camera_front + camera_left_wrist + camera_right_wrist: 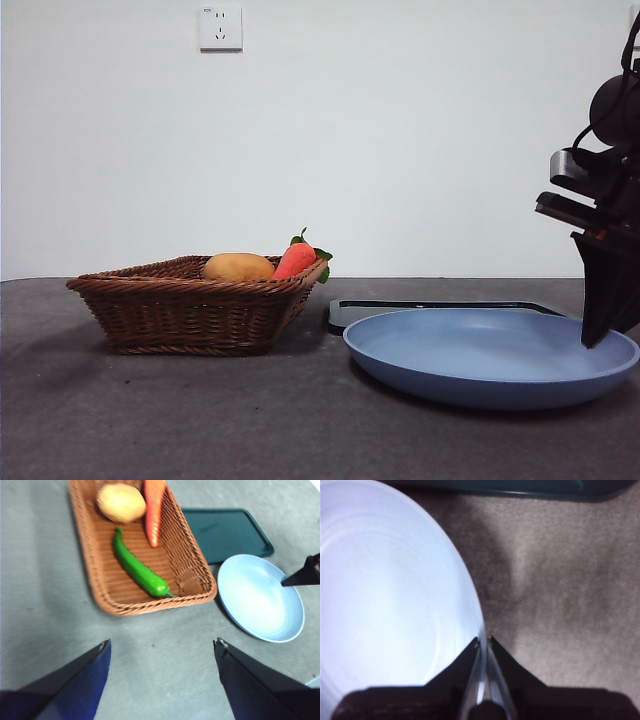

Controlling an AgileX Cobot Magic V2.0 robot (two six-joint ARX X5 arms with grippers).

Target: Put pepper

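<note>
Even, fairly bright indoor light fills the front view; the white wall [400, 130] is flat and glare-free, and soft shadows sit beneath the wicker basket [190, 305] and the blue plate [490, 360]. The left wrist view is washed out and slightly soft, the plate [260, 597] nearly white. The right wrist view is blurred throughout, with a vague shadow on the grey table [560, 580].

Right gripper [483, 641]: low at the scene's right side, its arm entering from the upper right edge, dark and angled downward. Jaws nearly closed, tips almost meeting, the blue plate's rim between them. Left gripper [162, 647]: held high, pointing down, jaws spread wide apart, empty. It does not appear in the front view.
</note>
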